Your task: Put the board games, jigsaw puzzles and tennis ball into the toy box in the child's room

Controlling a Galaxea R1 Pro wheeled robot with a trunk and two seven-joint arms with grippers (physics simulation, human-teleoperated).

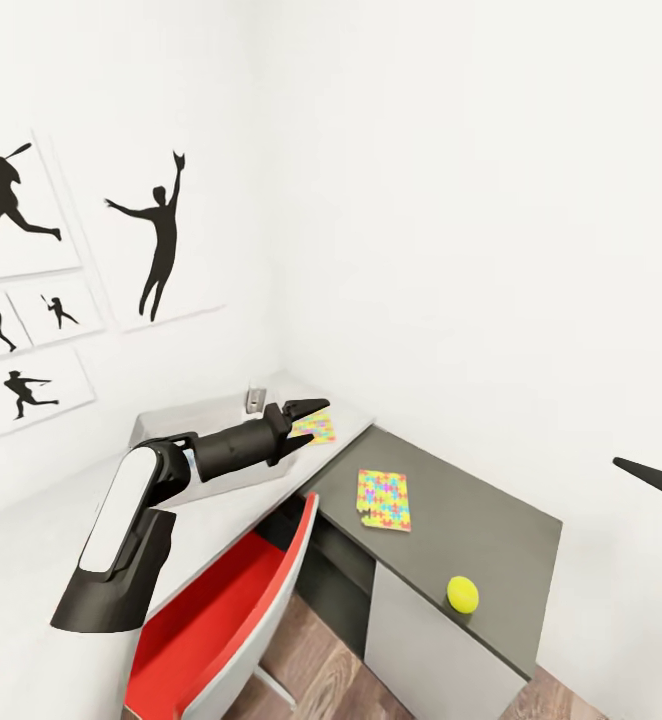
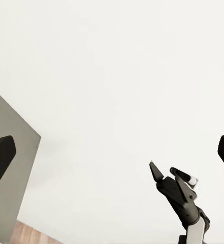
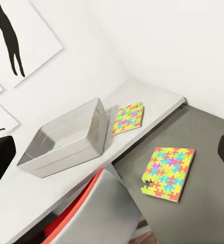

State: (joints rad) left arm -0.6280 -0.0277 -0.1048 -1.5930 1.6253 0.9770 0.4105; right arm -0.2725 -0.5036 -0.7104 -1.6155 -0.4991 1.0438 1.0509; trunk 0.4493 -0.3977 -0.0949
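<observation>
Under desk [image 1: 31,540]: red chair [image 1: 211,620]; left claw [image 1: 306,408] released; right claw [image 2: 173,175] spread.

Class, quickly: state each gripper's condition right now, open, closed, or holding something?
Left gripper: open, fingers spread, holding nothing, in the air short of the desks.
Right gripper: open, fingers apart, holding nothing.

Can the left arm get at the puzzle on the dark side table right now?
Probably not: the puzzle lies flat and uncovered, nothing on it, but the left pincer hangs open in the air, well short of the desk.
</observation>
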